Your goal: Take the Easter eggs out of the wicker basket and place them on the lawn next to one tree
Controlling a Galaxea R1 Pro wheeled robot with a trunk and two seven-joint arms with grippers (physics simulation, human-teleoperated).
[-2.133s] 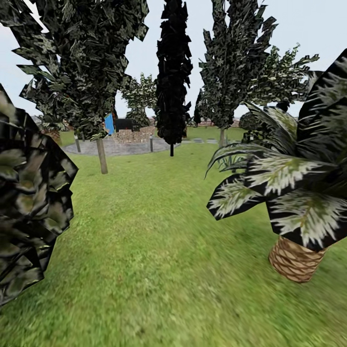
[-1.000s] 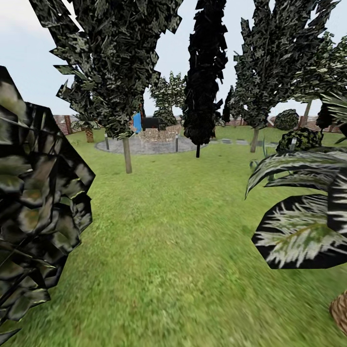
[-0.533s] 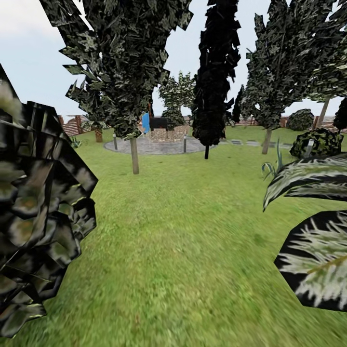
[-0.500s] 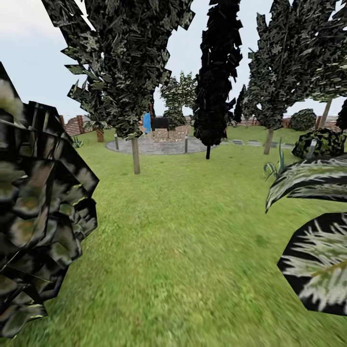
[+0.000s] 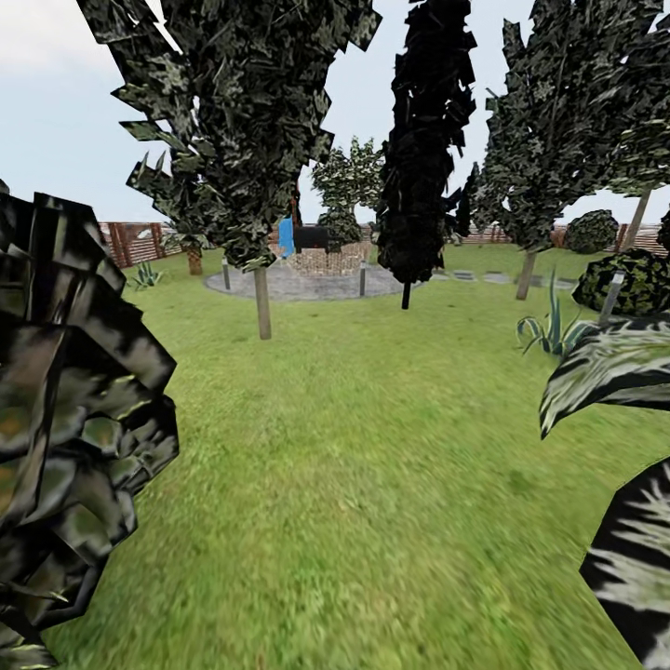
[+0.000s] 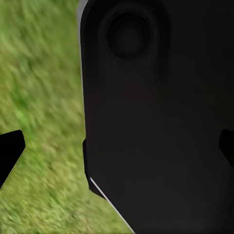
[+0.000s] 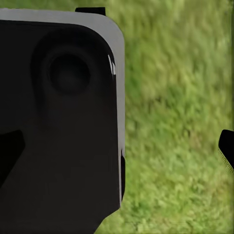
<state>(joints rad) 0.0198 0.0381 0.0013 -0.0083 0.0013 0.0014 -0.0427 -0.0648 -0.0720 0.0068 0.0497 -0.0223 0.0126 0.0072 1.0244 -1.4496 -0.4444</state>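
The lawn [image 5: 372, 447] stretches ahead to a tree [image 5: 263, 302] and a dark cypress [image 5: 423, 140]. Both wrist views show grass beside black robot housing [image 6: 156, 122]. Whether either claw is apart or together, I cannot tell.

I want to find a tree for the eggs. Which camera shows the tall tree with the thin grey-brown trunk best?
The head view: the tall tree with the thin grey-brown trunk stands on the green grass lawn. Both wrist views show grass behind dark robot parts, with no trunk to see.

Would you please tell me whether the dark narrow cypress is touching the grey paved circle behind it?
Apart. The head view shows the cypress trunk meeting the lawn, with grass separating it from the paved circle.
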